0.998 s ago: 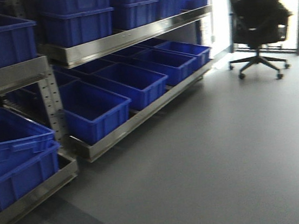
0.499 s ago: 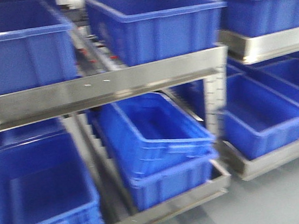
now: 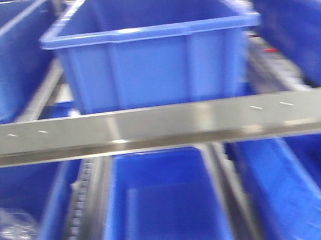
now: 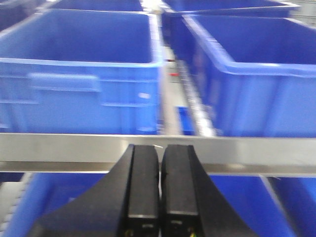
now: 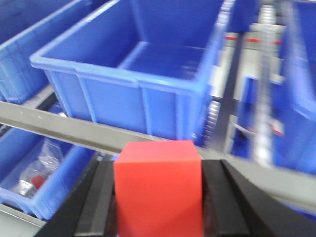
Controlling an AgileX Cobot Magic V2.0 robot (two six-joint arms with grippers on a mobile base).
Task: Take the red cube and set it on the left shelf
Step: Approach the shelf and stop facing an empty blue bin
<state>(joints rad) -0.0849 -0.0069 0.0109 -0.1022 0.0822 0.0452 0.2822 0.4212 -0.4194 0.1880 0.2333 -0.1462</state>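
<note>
The red cube (image 5: 158, 190) sits squeezed between the black fingers of my right gripper (image 5: 159, 197), which is shut on it. It hangs just in front of the left shelf, whose steel front rail (image 5: 64, 129) runs below a big blue crate (image 5: 143, 74). The same rail (image 3: 161, 126) crosses the front view under a blue crate (image 3: 151, 45). My left gripper (image 4: 159, 150) is shut with nothing in it, its tips level with the rail (image 4: 59, 150). Neither gripper shows in the front view.
Blue crates fill both tiers: an open lower one (image 3: 166, 213), more to the left (image 3: 0, 57) and right (image 3: 307, 26). A lower left crate holds a clear plastic bag (image 3: 11, 238), also in the right wrist view (image 5: 42, 168). Steel tracks (image 3: 78, 212) separate the crates.
The front view has swung left, away from the floor and office chair, and closed in on the shelf. One rail and the crates now fill the frame.
</note>
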